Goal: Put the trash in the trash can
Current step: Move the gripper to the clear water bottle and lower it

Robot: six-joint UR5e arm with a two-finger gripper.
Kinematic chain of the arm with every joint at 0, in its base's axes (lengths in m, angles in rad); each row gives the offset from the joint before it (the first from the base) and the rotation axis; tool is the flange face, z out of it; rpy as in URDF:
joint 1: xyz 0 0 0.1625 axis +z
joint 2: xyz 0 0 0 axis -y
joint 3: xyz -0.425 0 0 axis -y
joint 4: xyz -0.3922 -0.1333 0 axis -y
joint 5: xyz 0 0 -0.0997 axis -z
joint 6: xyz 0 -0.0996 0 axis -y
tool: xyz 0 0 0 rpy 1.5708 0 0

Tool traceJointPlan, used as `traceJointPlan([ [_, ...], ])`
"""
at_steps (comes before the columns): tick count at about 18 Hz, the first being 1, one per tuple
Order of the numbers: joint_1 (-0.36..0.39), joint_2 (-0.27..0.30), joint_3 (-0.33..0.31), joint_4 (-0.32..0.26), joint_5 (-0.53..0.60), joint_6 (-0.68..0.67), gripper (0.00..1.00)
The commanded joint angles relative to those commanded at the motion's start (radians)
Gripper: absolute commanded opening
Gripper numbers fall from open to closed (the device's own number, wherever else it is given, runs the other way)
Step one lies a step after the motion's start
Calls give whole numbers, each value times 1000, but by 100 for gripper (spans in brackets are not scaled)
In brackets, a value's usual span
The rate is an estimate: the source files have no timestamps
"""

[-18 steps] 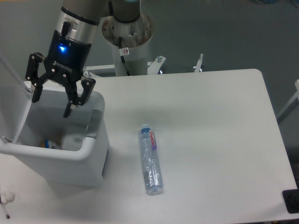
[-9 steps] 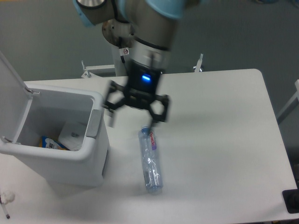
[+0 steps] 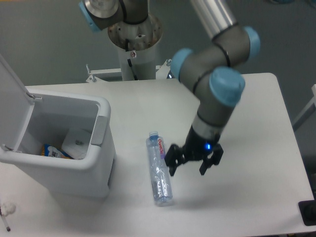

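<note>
The clear squashed water bottle (image 3: 159,168), blue cap pointing away from me, lies flat on the white table just right of the trash can. My gripper (image 3: 187,170) hangs well above the table, over the bottle's right side, open, with nothing between its fingers. The trash can (image 3: 59,162) is a large white bin at the left, its lid (image 3: 11,98) swung up and open, with a grey tab (image 3: 98,131) on its right rim. Inside it lie the white wrapper (image 3: 79,140) and a small blue and yellow item (image 3: 52,152).
The arm's base column (image 3: 134,34) stands behind the table's far edge. A small white scrap (image 3: 7,209) lies at the front left corner, and a black object (image 3: 308,212) sits past the front right corner.
The gripper has left the space above the trash can, swept right across the table and dropped to above the bottle's right side. The bottle has not moved.
</note>
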Motion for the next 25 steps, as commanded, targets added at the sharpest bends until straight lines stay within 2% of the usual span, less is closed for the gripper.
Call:
traceJointPlan([
  [1, -11, -23, 28, -29, 0, -11, 100],
  [3, -29, -49, 55, -53, 0, -31, 100],
  [9, -80, -75, 46, -54, 2, -38, 100],
  [13, -118, -118, 63, -54, 112, -49, 99],
  [14, -120, -120, 65, -56, 110, -55, 85],
  [17, -120, -118, 69, -57, 109, -55, 54],
  [19, -118, -112, 71, -56, 112, -55, 25],
  [20, -118, -109, 77, -56, 114, -55, 19],
  [21, -118, -108, 83, -56, 112, -55, 17],
  [24, -114, -100, 115, -56, 109, -57, 17],
  [25, -109, -80, 118, -56, 106, -57, 17],
])
